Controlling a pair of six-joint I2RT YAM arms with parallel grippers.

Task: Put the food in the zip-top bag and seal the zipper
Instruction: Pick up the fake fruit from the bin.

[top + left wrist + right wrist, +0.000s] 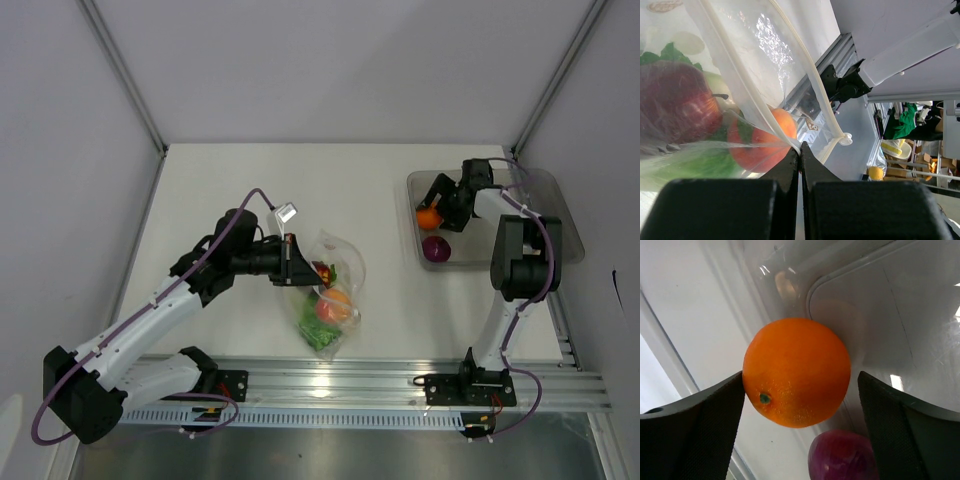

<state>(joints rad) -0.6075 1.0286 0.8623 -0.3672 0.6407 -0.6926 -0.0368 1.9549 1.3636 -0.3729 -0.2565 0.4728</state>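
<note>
The right end effector (800, 390) is hanging spread wide inside the clear tray (540, 190) at the far right of the worktop (230, 180), with the orange (797, 371) sitting between its 2 fingers. In the right wrist view one finger is lying right at the orange's skin while the other is standing apart from it. A dark purple fruit (840, 455) is resting just beside the orange, nearer the arm's base.

The left end effector (800, 155) is pressed together, pinching the edge of the zip-top bag (335, 280) near the middle of the worktop. Through the film a peach-coloured fruit (760, 142), a dark red fruit (675, 100) and green leaves (700, 162) are showing, so part of the food is already inside. The zipper (810, 75) is running as a pale strip across the left wrist view and looks unsealed.

The step in hand, as I judge it, is picking up the orange:
- The orange is round and smooth, so the fingers should be meeting it across its widest part, or it may be squeezing out sideways.
- The tray wall is lying close behind the fruit, so the approach should be staying centred, not pushing the orange into the corner.
- The purple fruit is near enough to be knocked, so lifting straight up is the safer path.
- The left arm should be holding the bag mouth wide for the drop.
</note>
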